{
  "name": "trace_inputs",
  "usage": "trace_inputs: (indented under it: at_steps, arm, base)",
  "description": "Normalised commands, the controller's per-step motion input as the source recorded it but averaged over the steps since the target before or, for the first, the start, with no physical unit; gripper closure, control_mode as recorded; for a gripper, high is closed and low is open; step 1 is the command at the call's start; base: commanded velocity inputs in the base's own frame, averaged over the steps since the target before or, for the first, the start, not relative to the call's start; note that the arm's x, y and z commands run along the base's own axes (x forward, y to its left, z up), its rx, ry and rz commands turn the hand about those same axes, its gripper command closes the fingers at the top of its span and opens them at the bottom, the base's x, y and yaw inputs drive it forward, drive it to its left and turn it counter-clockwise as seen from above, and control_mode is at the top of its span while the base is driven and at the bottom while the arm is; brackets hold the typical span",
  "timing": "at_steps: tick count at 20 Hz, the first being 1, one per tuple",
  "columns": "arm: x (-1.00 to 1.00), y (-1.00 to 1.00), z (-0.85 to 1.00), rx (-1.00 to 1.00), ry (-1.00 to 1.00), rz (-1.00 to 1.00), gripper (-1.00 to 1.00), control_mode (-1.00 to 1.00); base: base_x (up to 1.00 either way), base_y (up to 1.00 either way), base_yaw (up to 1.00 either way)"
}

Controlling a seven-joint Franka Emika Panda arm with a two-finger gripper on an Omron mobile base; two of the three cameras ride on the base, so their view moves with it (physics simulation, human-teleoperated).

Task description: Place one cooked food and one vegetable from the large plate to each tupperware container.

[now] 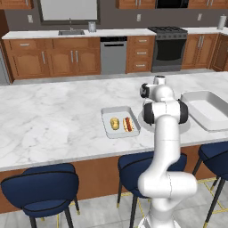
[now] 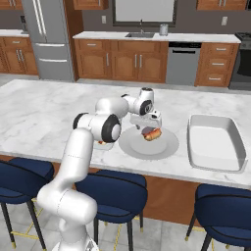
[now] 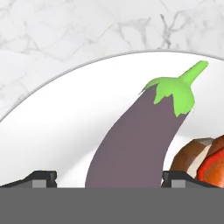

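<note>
Over on the left of the marble island counter, the smaller tupperware container sits near the front edge, carrying a yellowish-tan vegetable on its left and a hot dog just beside it on the right. Moving along, the large plate lies mid-counter near the front edge, and the gripper hangs low over it. On the plate rests a purple eggplant, green stem pointing away, framed between the spread fingertips, jaws wide and not clamped on it. Touching its right flank sits a second hot dog. Far right, the larger tupperware container stands well apart.
</note>
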Motion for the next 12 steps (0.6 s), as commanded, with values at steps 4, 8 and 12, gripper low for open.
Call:
trace_inputs:
  at_steps: [4, 8, 12]
  arm:
    - [-0.31, 0.0, -0.39, 0.0, 0.0, 0.0, -1.0, -1.0]
    - [-0.27, 0.0, -0.36, 0.0, 0.02, 0.0, 1.0, -1.0]
    - [-0.26, 0.0, -0.16, 0.0, 0.0, 0.0, 1.0, -1.0]
  base:
    - [0.0, 0.0, 0.0]
    - [0.0, 0.0, 0.0]
    - [0.0, 0.0, 0.0]
